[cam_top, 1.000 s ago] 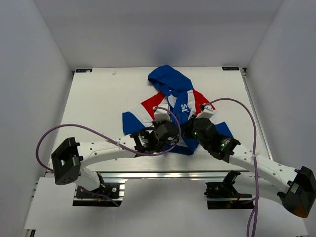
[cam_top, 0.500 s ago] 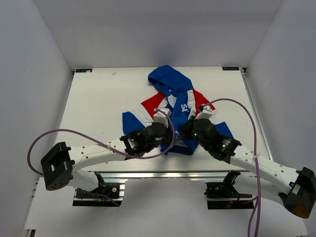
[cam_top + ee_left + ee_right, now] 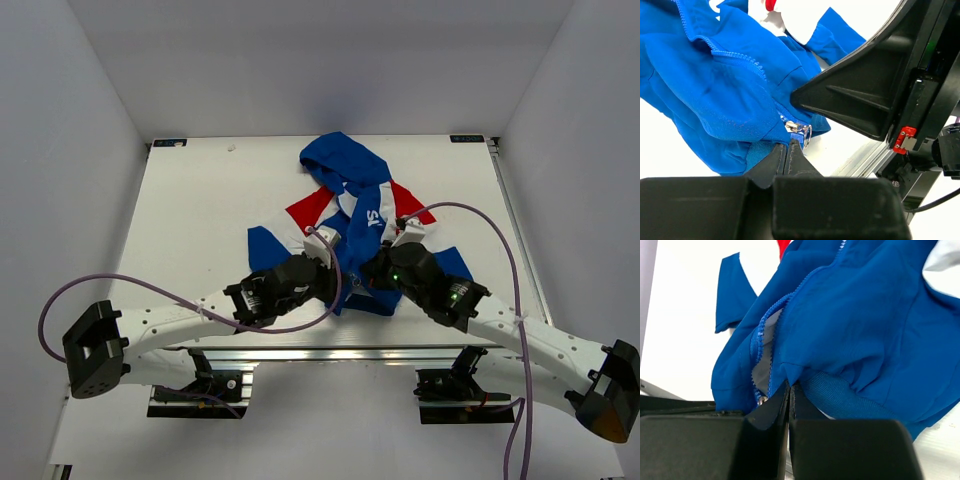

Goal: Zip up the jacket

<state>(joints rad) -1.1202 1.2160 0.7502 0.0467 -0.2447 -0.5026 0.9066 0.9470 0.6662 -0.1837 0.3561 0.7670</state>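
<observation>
Toward table's [image 3: 200,200] near edge, jacket [image 3: 362,218] hem seems pinched.

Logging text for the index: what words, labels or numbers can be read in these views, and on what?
"SI": white letters on the jacket front, partly folded, reading unsure.
Two black labels at the far corners of the table: too small to read.
</observation>
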